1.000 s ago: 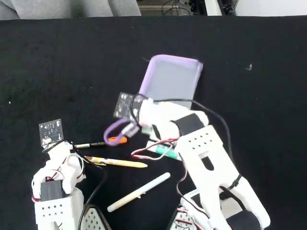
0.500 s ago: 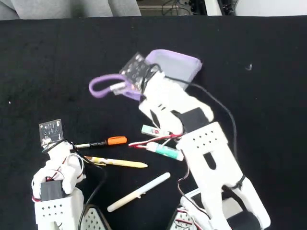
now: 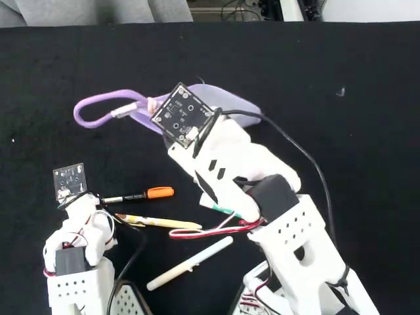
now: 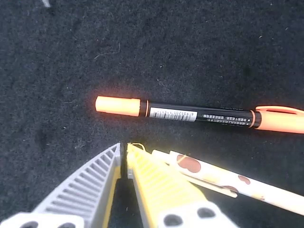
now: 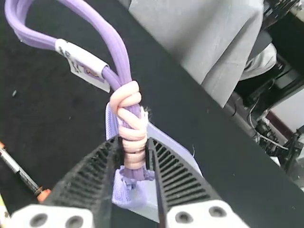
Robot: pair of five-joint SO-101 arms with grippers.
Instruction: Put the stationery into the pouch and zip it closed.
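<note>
The purple pouch [image 3: 233, 103] lies at mid-table, mostly behind my right arm. My right gripper [image 3: 170, 113] is shut on the pink knotted cord [image 5: 131, 135] at the base of the pouch's purple loop strap [image 3: 98, 108], which hangs out to the left. In the right wrist view the pouch's corner [image 5: 164, 142] is lifted behind the fingers. My left gripper [image 4: 124, 151] is shut on nothing, its tips just short of the orange marker [image 4: 190, 114] and beside the yellow spotted pen [image 4: 223, 183]. In the high view, the marker [image 3: 141, 194] lies to the right of my left gripper [image 3: 92, 200].
A cream pen [image 3: 190, 262] lies near the front edge, below the yellow spotted pen [image 3: 157, 222]. A green-capped item [image 3: 218, 209] is partly hidden under my right arm, whose red and white wires [image 3: 203, 231] trail over the pens. Black cloth [image 3: 367, 131] covers the table.
My right gripper has carried the strap from above the marker up and to the far left, stretching the loop out and tilting the pouch. The left arm has not moved.
</note>
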